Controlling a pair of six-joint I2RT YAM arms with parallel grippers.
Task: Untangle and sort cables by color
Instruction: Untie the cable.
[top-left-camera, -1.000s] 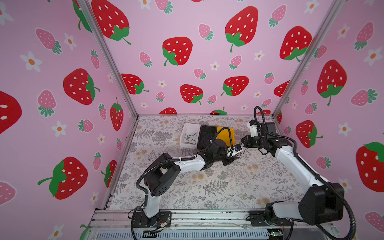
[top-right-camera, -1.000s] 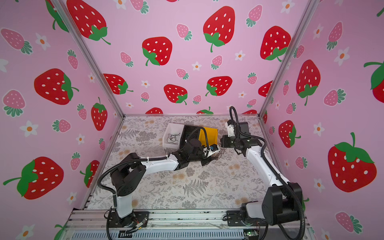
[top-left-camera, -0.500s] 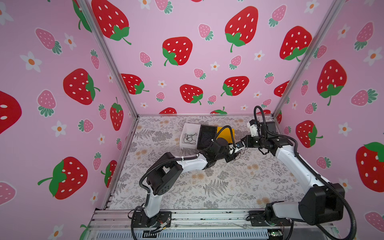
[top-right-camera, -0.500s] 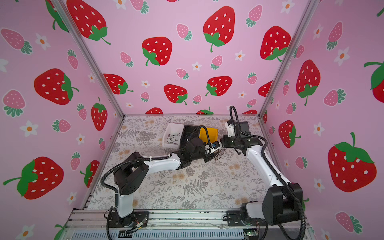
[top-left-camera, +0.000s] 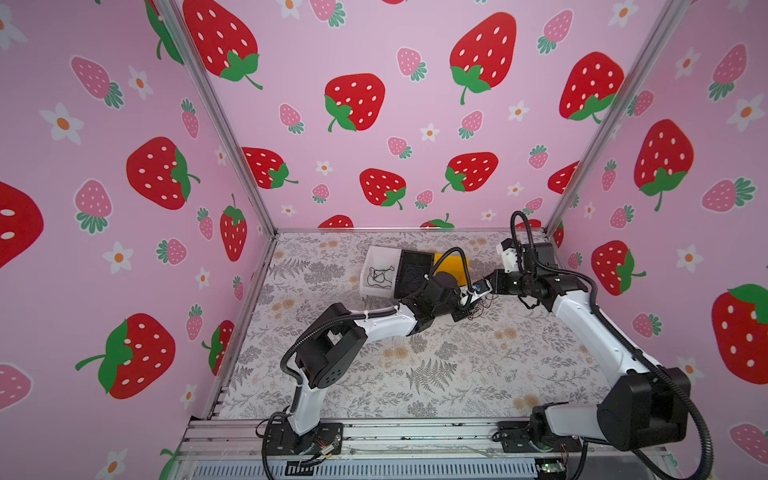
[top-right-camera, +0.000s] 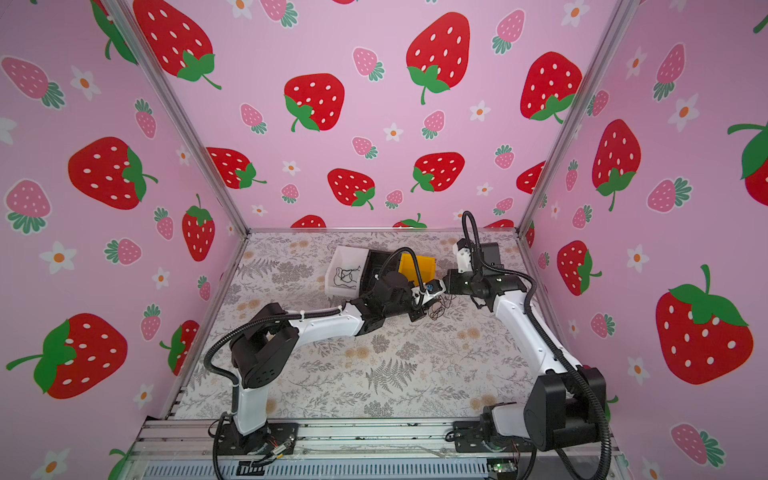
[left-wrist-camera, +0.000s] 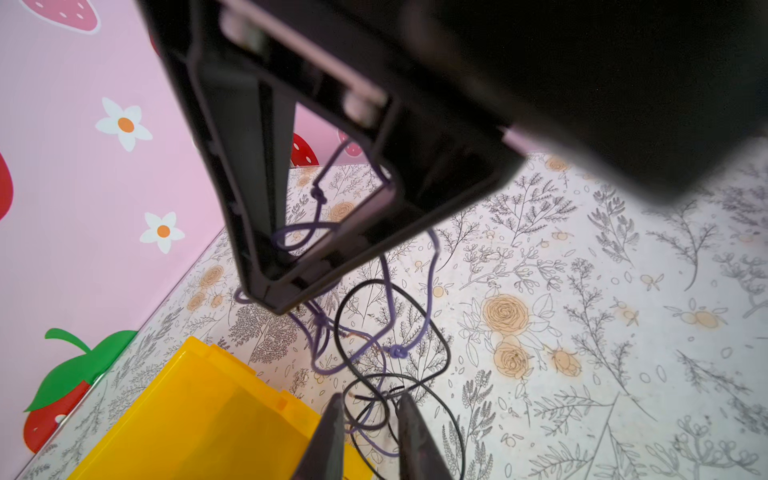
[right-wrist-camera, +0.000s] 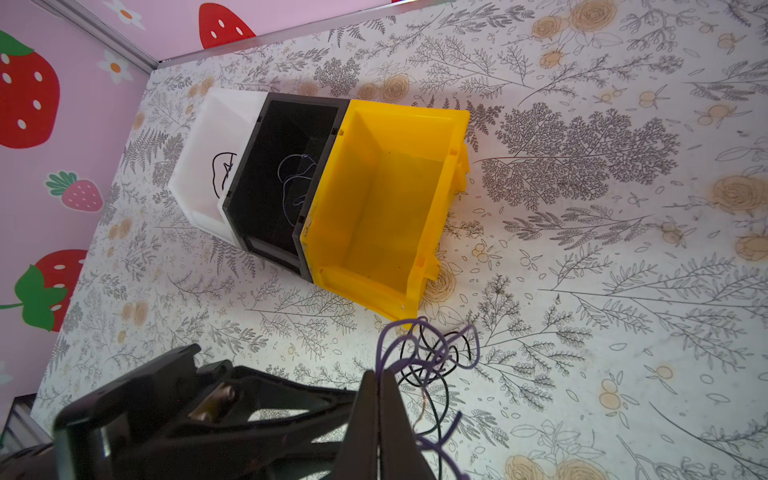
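while my right fingers (right-wrist-camera: 379, 415) are pressed flat together on a purple cable (left-wrist-camera: 397, 352), my left fingers (left-wrist-camera: 368, 432) stand apart, with a clear gap between the two tips. strands of that purple cable and of a black cable (left-wrist-camera: 337, 320) run through the gap, but i cannot see either tip pinching them. the purple cable hangs from my right fingers in loops with small knots along it. lower down it winds together with the black cable into a loose tangle (top-left-camera: 480, 311) that hangs in the air above the flowered tabletop (right-wrist-camera: 582, 291). in both top views my left arm (top-left-camera: 386, 324) and my right arm (top-left-camera: 582, 316) reach in from their own sides and come close together above the tangle. three bins stand touching in a row toward the back wall: a white bin (right-wrist-camera: 224, 108), a black bin (right-wrist-camera: 307, 102) in the middle, and the yellow bin nearest the tangle. a second black cable (right-wrist-camera: 222, 170) curls on the floor of the white bin, and a second purple cable (right-wrist-camera: 295, 174) lies in the black bin.
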